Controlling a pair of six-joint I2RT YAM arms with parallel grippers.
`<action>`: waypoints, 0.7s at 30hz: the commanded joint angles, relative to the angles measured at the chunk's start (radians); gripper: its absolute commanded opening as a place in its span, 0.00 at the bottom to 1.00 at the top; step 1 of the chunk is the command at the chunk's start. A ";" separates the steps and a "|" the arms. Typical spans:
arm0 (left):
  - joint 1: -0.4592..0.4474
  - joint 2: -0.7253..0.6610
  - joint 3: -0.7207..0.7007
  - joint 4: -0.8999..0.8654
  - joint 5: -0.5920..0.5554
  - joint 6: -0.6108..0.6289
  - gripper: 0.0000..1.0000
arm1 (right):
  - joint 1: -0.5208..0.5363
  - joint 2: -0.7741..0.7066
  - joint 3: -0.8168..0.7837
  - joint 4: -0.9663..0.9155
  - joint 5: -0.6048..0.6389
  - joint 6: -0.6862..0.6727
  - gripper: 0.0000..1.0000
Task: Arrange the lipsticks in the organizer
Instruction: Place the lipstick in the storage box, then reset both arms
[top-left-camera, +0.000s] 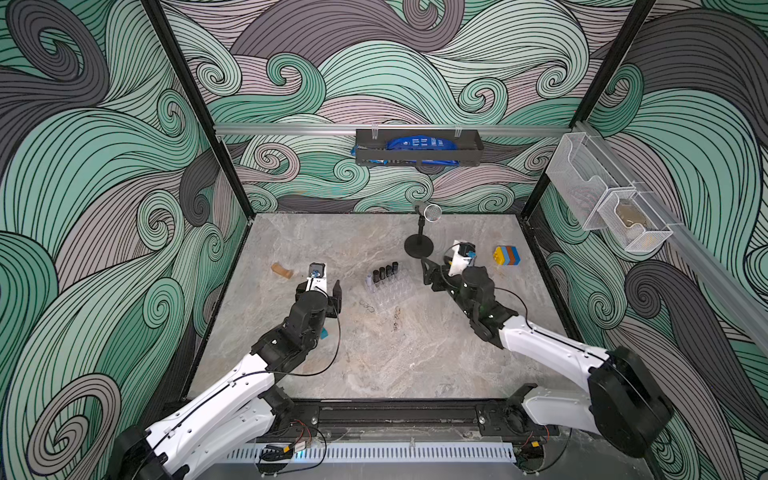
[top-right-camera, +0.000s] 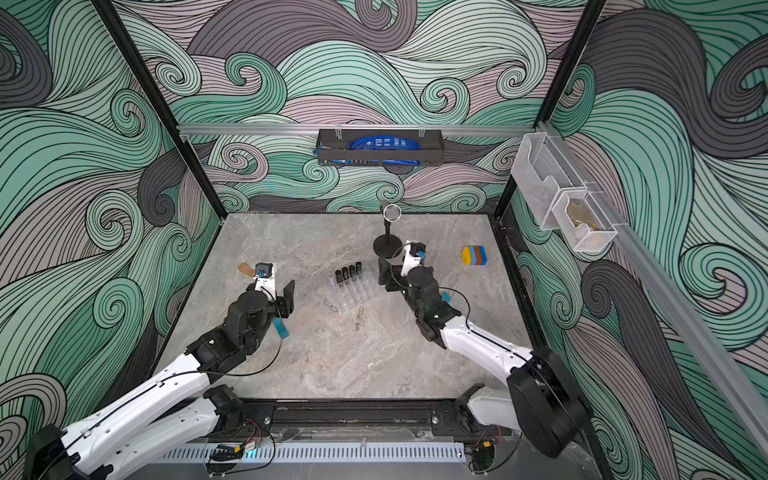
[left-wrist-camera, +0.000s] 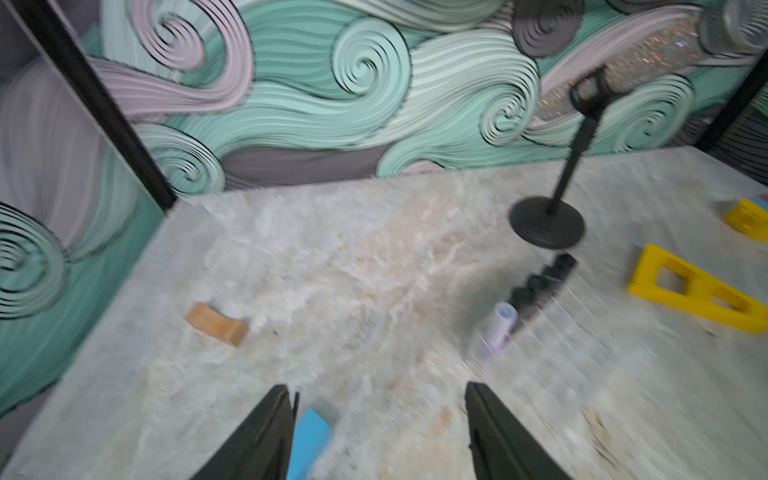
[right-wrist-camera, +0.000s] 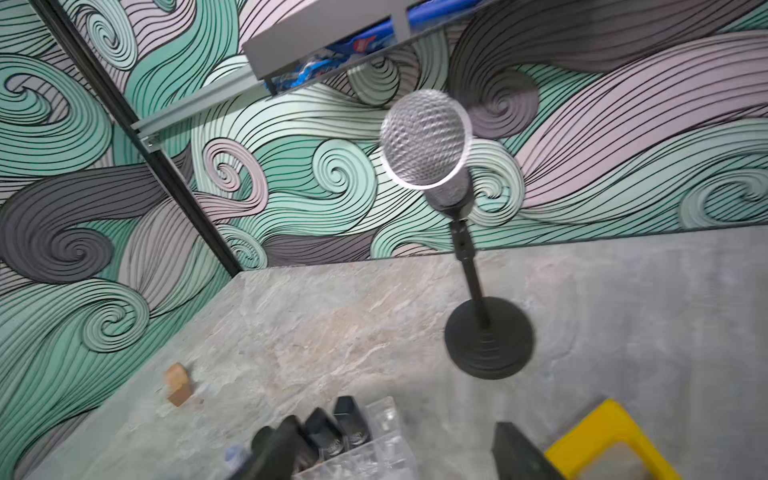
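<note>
The clear organizer (top-left-camera: 392, 291) (top-right-camera: 357, 289) lies mid-table. Along its far edge stand several black lipsticks (top-left-camera: 386, 271) (top-right-camera: 349, 272) in a row, with a pale lilac lipstick (top-left-camera: 369, 281) (left-wrist-camera: 498, 328) at the row's left end. The wrist views show the black lipsticks (left-wrist-camera: 540, 282) (right-wrist-camera: 349, 415) upright in cells of the organizer (right-wrist-camera: 374, 453). My left gripper (top-left-camera: 319, 287) (left-wrist-camera: 376, 386) hovers left of the organizer, open and holding nothing. My right gripper (top-left-camera: 440, 268) (right-wrist-camera: 395, 424) is at the organizer's right end, open and holding nothing, one finger (right-wrist-camera: 274, 449) beside the black tubes.
A microphone on a black stand (top-left-camera: 419, 245) (right-wrist-camera: 486, 336) rises behind the organizer. A yellow triangular frame (left-wrist-camera: 698, 291) (right-wrist-camera: 602, 440) lies by my right gripper. A coloured block stack (top-left-camera: 507, 255) sits far right, a wooden block (top-left-camera: 281, 270) far left, and a blue block (top-left-camera: 323, 332) under my left arm.
</note>
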 joint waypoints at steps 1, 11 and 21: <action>0.034 0.119 -0.086 0.496 -0.319 0.226 0.71 | -0.079 -0.072 -0.115 0.209 0.118 -0.227 0.90; 0.189 0.223 -0.210 0.569 -0.244 0.245 0.78 | -0.280 -0.138 -0.350 0.372 0.185 -0.241 0.99; 0.361 0.497 -0.191 0.761 0.131 0.207 0.81 | -0.405 0.131 -0.440 0.794 0.114 -0.211 0.99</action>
